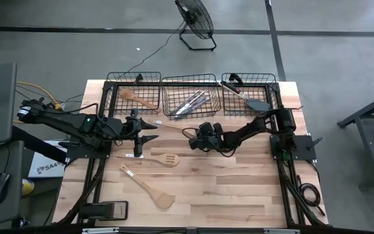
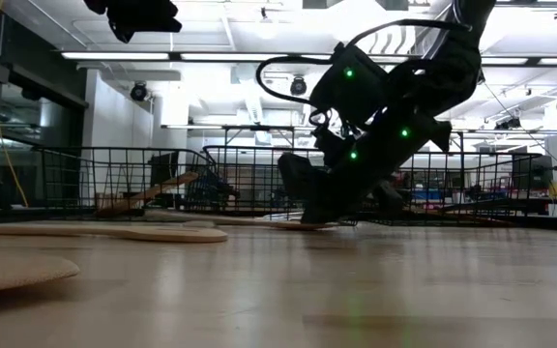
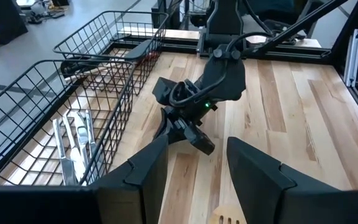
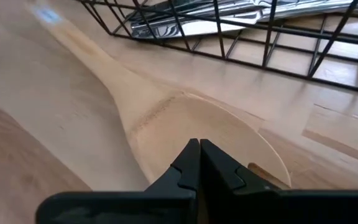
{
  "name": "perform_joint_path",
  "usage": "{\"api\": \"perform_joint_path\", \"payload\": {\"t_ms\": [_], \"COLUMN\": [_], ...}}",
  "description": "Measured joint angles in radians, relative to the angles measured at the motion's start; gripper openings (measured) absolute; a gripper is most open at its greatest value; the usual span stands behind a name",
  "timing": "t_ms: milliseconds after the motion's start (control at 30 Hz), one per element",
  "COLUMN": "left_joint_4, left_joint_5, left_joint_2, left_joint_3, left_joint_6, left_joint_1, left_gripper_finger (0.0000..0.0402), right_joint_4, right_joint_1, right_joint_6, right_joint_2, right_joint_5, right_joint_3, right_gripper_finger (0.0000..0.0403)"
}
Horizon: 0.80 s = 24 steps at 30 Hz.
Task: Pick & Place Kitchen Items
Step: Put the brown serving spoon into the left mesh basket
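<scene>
the wooden table [image 1: 239, 195] carries three black wire baskets along its far edge, beyond both grippers: the left basket [image 1: 132, 92] holds a wooden spatula [image 1: 138, 99], the middle basket [image 1: 190, 95] holds silver metal knives [image 1: 191, 103], and the right basket [image 1: 250, 93] holds a black turner [image 1: 258, 103]. the right arm reaches from its base toward the table's middle, and the right gripper [image 1: 193, 138] sits low at the board, just in front of the middle basket, its two fingers pressed together with no gap. directly under those closed fingertips lies the bowl of a light wooden spoon [image 4: 185, 124], flat on the table, its handle running away from the gripper alongside the basket wall; the tips seem to touch or nearly touch the bowl, but i cannot tell whether the spoon is pinched. the left gripper [image 1: 153, 130] hangs above the table a little to the left of the right gripper, facing it, its fingers [image 3: 148, 168] standing partly apart with nothing between them. nearer the front edge than both grippers, a slotted wooden spatula [image 1: 154, 159] lies flat just below the left gripper, and a second wooden spatula [image 1: 149, 187] lies diagonally further forward still. in the low view these show as pale flat shapes at the left, well apart from the right gripper.
</scene>
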<state>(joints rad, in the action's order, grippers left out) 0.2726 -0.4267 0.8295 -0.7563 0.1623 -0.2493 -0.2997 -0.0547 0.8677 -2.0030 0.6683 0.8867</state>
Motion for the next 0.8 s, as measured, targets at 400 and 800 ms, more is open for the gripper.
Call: {"api": "perform_joint_path", "payload": {"t_ms": [400, 800], "left_joint_4": [0.007, 0.018], "left_joint_5": [0.000, 0.000], "left_joint_2": [0.000, 0.000], "left_joint_3": [0.000, 0.000], "left_joint_6": [0.000, 0.026], "left_joint_1": [0.000, 0.000], "left_gripper_finger": [0.0163, 0.0163], "right_joint_4": [0.063, 0.283], "right_joint_1": [-0.057, -0.139], "right_joint_6": [0.001, 0.032], "right_joint_2": [0.005, 0.093], "right_joint_5": [-0.052, -0.128], "right_joint_3": [0.003, 0.000], "right_gripper_finger": [0.0003, 0.0003]}}
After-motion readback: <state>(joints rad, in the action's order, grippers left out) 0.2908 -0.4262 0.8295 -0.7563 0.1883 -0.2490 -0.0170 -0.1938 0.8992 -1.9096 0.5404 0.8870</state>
